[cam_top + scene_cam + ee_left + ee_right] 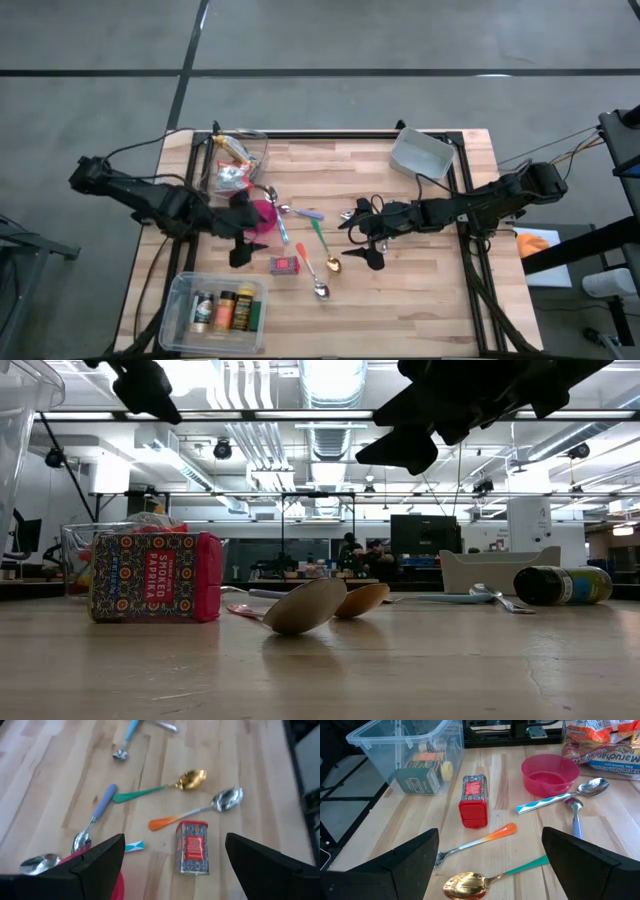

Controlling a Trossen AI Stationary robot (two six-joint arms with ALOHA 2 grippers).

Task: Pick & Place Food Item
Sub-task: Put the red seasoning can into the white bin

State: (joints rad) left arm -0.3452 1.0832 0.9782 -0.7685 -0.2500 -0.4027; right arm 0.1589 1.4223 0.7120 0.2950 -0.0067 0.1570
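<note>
High view shows us the paprika tin (285,265) lying flat just ahead of our left gripper (243,250), whose jaws stand wide and empty, its long axis crosswise, while the wide-open right gripper (365,250) hangs farther off.

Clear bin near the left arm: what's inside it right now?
The clear bin holds spice jars lying side by side, three or four. Labels are unreadable; anything beneath them is hidden.

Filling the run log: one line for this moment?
left gripper open above pink bowl | right gripper open, empty | paprika tin untouched on table
</note>
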